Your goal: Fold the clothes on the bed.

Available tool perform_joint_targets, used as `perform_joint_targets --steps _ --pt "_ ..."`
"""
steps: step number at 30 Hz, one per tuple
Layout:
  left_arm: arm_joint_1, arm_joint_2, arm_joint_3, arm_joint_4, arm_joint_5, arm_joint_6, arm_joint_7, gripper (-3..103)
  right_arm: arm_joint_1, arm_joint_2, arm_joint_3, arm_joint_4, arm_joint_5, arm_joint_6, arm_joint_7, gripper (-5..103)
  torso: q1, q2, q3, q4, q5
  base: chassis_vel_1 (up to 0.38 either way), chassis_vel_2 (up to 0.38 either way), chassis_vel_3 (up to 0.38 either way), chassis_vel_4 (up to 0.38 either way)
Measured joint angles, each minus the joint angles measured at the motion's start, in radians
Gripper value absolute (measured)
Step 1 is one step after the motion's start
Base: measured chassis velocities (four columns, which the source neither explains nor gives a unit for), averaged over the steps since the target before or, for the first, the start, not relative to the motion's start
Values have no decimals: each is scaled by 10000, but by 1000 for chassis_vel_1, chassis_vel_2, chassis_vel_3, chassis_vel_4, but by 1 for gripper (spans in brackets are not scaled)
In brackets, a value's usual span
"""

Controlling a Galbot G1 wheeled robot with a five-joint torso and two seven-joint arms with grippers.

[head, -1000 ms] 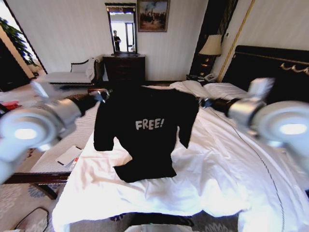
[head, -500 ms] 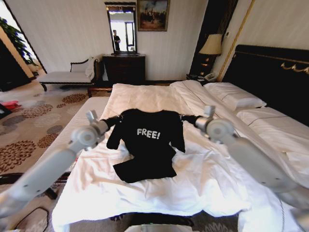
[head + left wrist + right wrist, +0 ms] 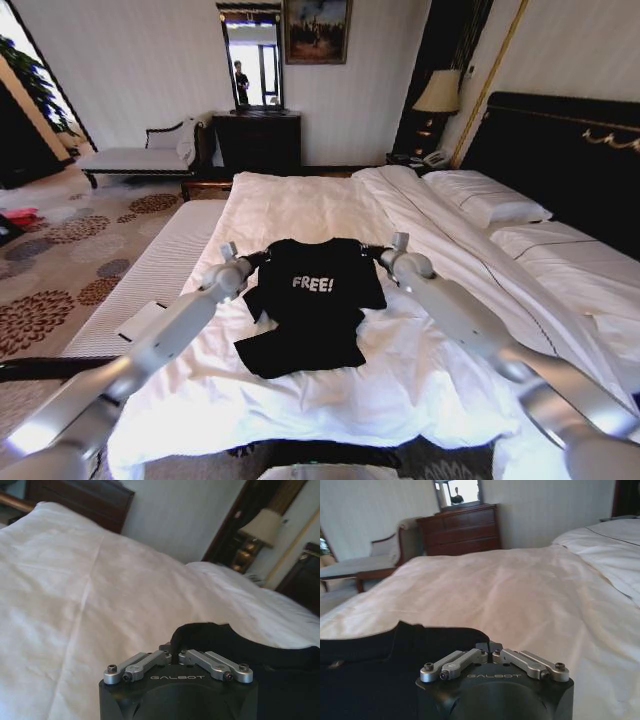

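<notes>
- The left gripper (image 3: 258, 260), at the end of a long silver arm, was clenched on the left shoulder edge of the black soft-fabric short-sleeved T-shirt with white "FREE!" lettering (image 3: 312, 300); from its wrist camera the jaw links (image 3: 172, 661) met in the middle with dark cloth (image 3: 250, 650) pinched at their tips.
- Outward of that gripper lay a strip of bare white duvet, then the bed's left edge with a ribbed pale bench (image 3: 150, 275) alongside and patterned carpet (image 3: 50, 270) past it.
- Between the two grippers the T-shirt's collar edge was drawn taut just above the large white-duveted bed (image 3: 300, 205); its lower half lay crumpled on the duvet, nearer the robot.
- Ahead of both grippers, smooth open duvet ran to the bed's far edge, with a dark wooden dresser (image 3: 258, 140) beyond.
- The right gripper (image 3: 375, 252) was likewise clamped on the shirt's right shoulder edge, dark fabric (image 3: 380, 650) gathered at its closed tips.
- Outward of it came rumpled duvet, white pillows (image 3: 485, 200) and the tall dark headboard (image 3: 560, 150).
</notes>
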Motion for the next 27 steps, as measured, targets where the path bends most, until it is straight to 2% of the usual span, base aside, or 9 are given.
perform_joint_targets --steps 2,4,5,7,9,10,13,19,27 --pt "-345 -311 237 891 212 -58 259 0 189 390 -32 -728 -235 180 -148 0 0 0 0 -3 0 0 0 0 0" --pt "-808 -731 531 2025 424 -128 663 0 473 1193 -81 -1874 -555 485 -412 0 2 0 1 -8 -1 0 0 0 0" --pt "-957 -874 584 2404 488 -157 802 0 588 1593 -109 -2351 -699 652 -554 0 2 0 1 -5 0 0 0 0 0" --pt "-1037 -962 603 2608 532 -177 877 0 650 1803 -128 -2619 -774 746 -619 0 2 0 1 0 2 0 0 0 0" --pt "-1365 -1384 641 3466 750 -238 1121 0 796 2363 -104 -3257 -988 950 -751 0 2 -1 2 10 -1 0 0 0 0" --pt "-1365 -1384 641 3466 750 -238 1121 0 796 2363 -104 -3257 -988 950 -751 0 2 -1 2 10 -1 0 0 0 0" --pt "-1823 -2009 619 4510 1029 -290 1478 0 872 2797 62 -3614 -1122 1037 -759 0 -1 0 -2 3 -3 0 0 0 0" --pt "-2383 -2772 466 5949 1660 -412 2013 0 1016 2979 406 -4236 -1329 1259 -704 0 -2 1 -2 -8 1 0 0 0 0" --pt "-2574 -3342 109 7060 2491 -667 2556 0 1175 3086 663 -5177 -1742 1477 -705 0 -3 2 -1 2 1 0 0 0 0"
